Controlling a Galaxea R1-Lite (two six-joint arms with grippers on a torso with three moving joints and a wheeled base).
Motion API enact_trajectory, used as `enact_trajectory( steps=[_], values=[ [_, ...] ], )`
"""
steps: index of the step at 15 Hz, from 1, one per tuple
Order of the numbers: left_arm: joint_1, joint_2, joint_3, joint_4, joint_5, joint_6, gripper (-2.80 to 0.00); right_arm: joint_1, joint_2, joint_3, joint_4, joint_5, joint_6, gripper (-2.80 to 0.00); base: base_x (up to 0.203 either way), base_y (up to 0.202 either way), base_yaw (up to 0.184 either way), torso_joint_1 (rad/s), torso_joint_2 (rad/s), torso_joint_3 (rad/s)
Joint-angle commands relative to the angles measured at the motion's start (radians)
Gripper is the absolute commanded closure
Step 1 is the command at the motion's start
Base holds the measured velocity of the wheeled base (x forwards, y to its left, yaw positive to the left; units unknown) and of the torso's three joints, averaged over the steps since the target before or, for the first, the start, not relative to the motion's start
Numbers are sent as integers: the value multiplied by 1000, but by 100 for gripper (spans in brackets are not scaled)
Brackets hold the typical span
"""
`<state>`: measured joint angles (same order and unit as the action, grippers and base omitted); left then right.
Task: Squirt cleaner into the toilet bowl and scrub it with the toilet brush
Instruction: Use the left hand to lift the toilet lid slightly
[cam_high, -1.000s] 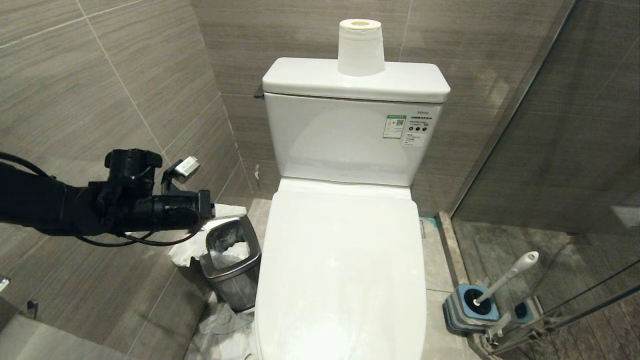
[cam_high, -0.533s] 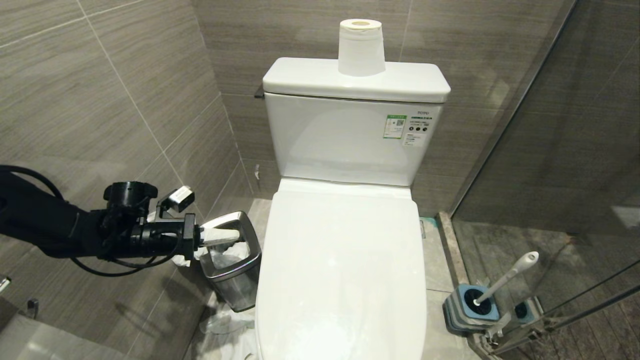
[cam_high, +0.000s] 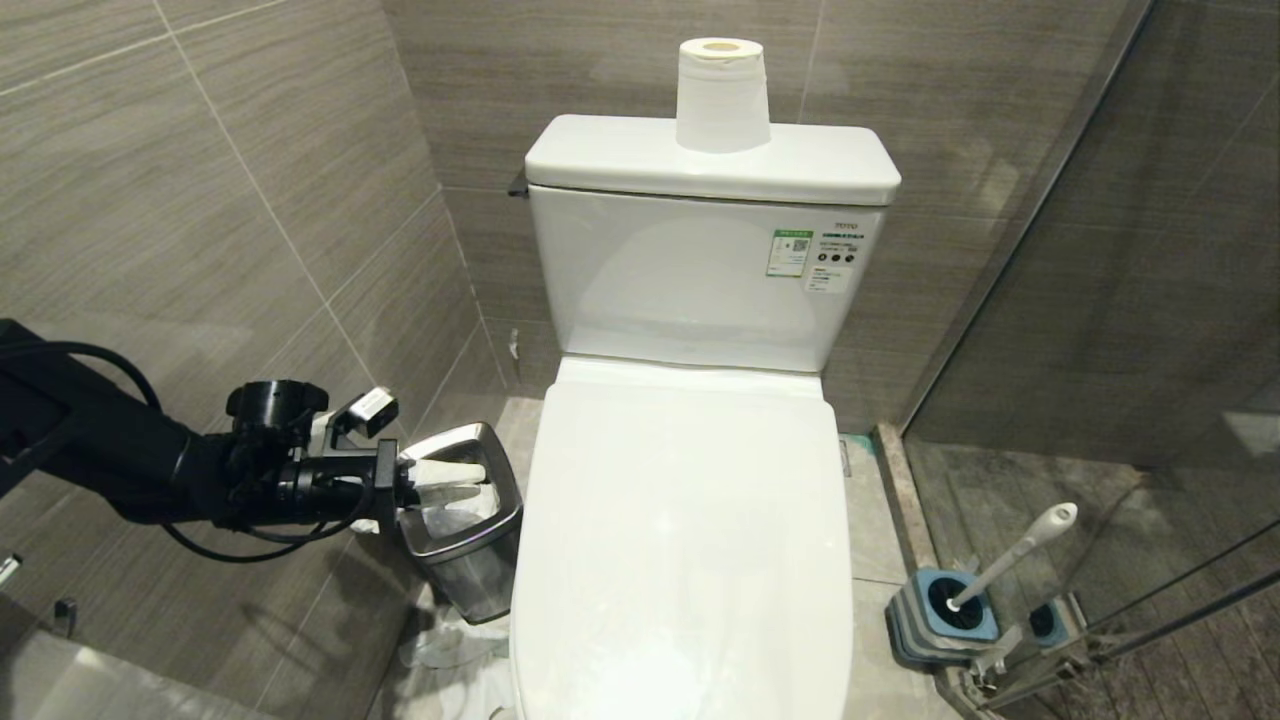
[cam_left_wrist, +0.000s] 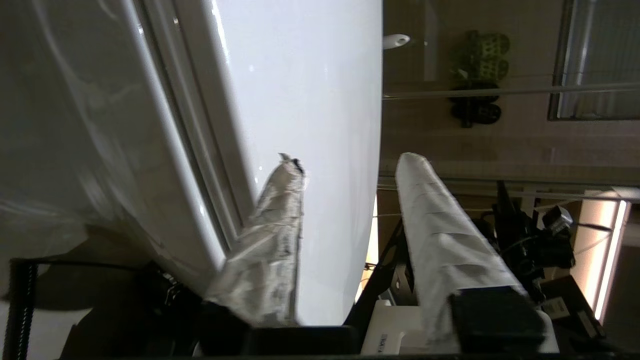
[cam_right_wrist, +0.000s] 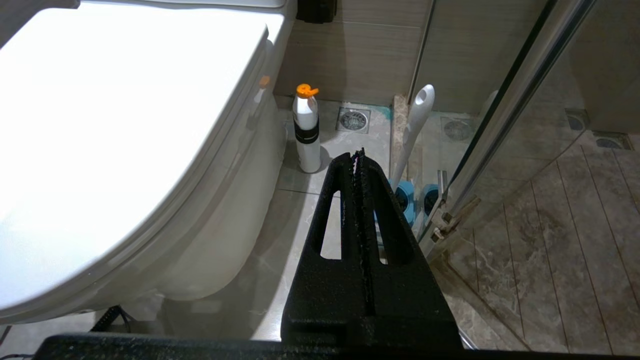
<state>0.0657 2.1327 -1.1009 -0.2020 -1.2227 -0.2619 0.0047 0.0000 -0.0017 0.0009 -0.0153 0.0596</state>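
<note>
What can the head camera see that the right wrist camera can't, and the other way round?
Only the head view shows the toilet paper roll on the tank, the steel waste bin and the left claw, fingers apart, over the bin. Only the right wrist view shows a white bottle with an orange cap on the floor beside the toilet, a floor drain and the shut right claw. Both show the closed toilet lid and the toilet brush in its blue holder.
</note>
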Motion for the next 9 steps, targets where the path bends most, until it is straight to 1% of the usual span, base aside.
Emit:
enact_trajectory(
  steps=[1, 3, 4, 5, 7, 9],
  values=[
    [-4, 27, -1, -24, -23, 0, -280, 0, 0, 0, 1, 0, 0, 0, 0, 0, 0, 0, 0, 0],
    [-3, 41, 6, -40, -24, 1, -280, 0, 1, 1, 0, 0, 0, 0, 0, 0, 0, 0, 0, 0],
    [0, 35, 16, -45, -33, 6, -280, 1, 2, 0, 0, 0, 0, 0, 0, 0, 0, 0, 0, 0],
    [5, 37, 20, -63, -55, 21, -280, 0, 2, 0, 1, 0, 0, 0, 0, 0, 0, 0, 0, 0],
    [30, 61, 42, -84, -131, 83, -280, 1, 2, 0, 1, 0, 0, 0, 0, 0, 0, 0, 0, 0],
    [55, 78, 52, -85, -224, 125, -280, 0, 2, 0, 0, 0, 0, 0, 0, 0, 0, 0, 0, 0]
  ],
)
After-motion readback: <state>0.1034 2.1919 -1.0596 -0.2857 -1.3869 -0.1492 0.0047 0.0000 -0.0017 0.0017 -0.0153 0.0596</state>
